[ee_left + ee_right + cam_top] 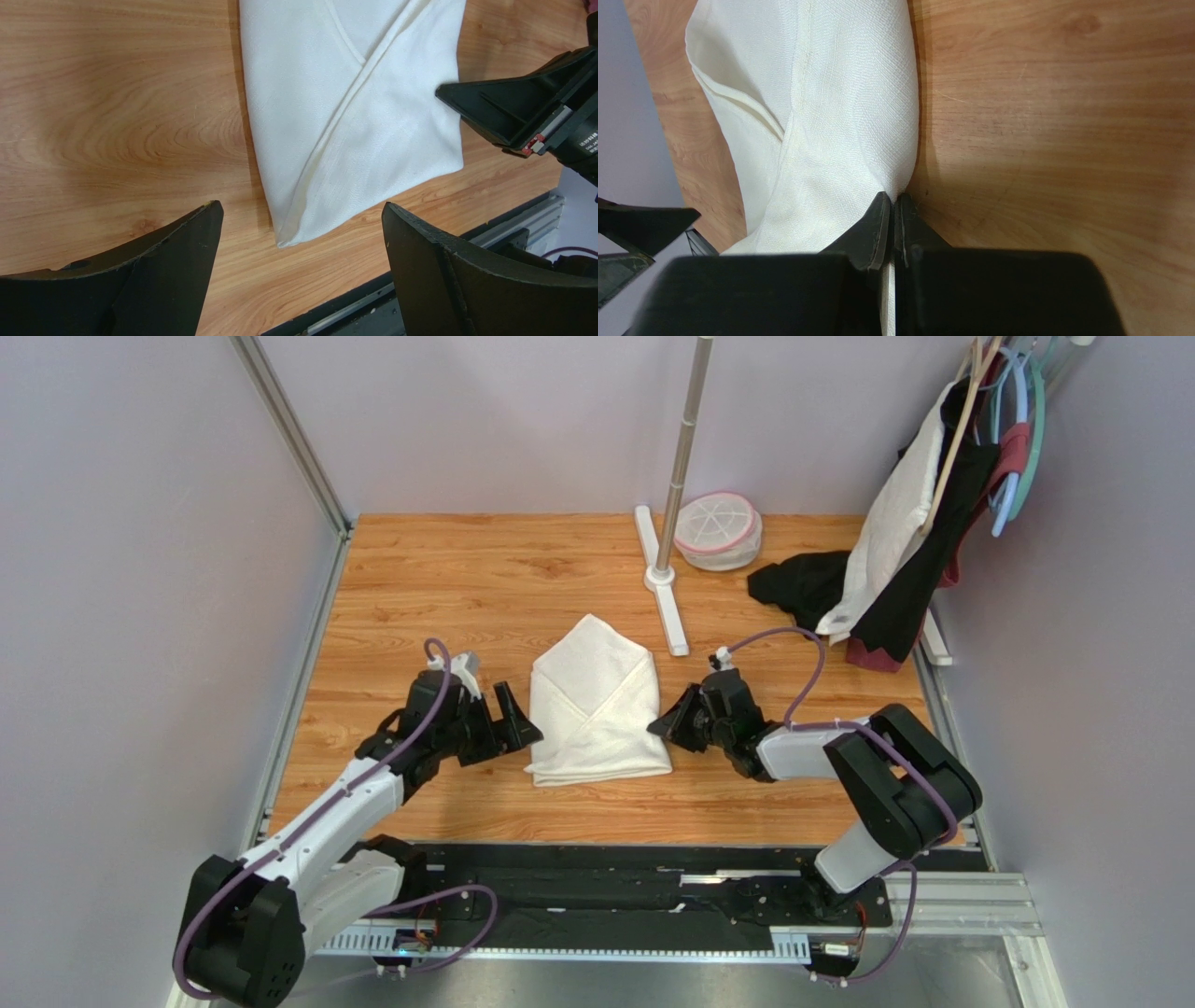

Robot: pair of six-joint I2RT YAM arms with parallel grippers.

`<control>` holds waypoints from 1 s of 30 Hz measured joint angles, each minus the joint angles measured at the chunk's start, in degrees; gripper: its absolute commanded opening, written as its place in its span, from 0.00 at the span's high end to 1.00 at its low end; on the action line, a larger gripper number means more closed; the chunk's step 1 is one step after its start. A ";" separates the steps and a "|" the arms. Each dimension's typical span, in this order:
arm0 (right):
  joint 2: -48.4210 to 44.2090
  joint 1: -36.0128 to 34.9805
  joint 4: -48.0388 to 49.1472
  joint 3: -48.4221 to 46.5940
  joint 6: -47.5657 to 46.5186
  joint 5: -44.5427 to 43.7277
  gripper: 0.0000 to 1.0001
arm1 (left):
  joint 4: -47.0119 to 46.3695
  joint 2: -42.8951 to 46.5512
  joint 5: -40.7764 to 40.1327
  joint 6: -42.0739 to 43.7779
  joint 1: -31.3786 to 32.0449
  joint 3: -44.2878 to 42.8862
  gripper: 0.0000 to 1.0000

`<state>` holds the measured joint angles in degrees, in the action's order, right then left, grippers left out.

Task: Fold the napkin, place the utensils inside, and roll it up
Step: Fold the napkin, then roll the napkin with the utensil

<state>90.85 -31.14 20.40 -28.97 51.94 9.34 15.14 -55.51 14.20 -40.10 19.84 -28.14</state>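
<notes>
Top view, napkin [601,707]: folded into a pointed envelope, flat in the middle of the table [421,588], between the two arms.
Top view, left gripper [522,728]: just beside the left edge of the napkin, jaws spread, nothing held.
Top view, right gripper [671,720]: at the right edge of the napkin, tips against the cloth.
Top view, fork: not visible; perhaps inside the folds, cannot tell.
Left wrist view, left gripper: fingers [189,238] wide apart on either side of the near left corner of the napkin, empty; contact with the cloth not clear.
Left wrist view, right gripper: seen across the napkin, tips together at the opposite edge.
Right wrist view, right gripper: jaws pressed together on the right edge of the napkin, a thin white strip of cloth pinched between them.
Step in hand (judgement): probably taking the napkin by both side edges, the right one held, the left one next; no roll yet.
Doing it well (judgement): keep the pinch firm and low, lift the edge only a little. Bring the left gripper down to take the left edge, so that the crossed flaps do not open.
Risk (judgement): soft cloth, easy to slip out or to bunch if pulled fast.
Writing: small white print on the body of the right gripper in the left wrist view, too small to read; no brand or label visible on the napkin.
</notes>
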 measured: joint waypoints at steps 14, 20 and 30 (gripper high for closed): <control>0.24 -2.60 5.90 2.80 6.75 -5.49 1.00 | -7.58 -5.35 -0.83 -6.71 3.04 4.55 0.40; 0.24 -2.62 5.95 2.80 6.78 -5.53 1.00 | -9.33 -6.32 -0.09 -8.33 4.31 5.79 0.43; 0.92 -2.71 7.52 3.08 6.78 -5.40 1.00 | -11.39 -5.27 0.44 -11.43 6.08 9.01 0.49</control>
<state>91.77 -33.85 27.92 -25.89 58.72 3.95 3.75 -60.77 14.63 -51.53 25.91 -19.14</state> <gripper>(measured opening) 0.014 0.535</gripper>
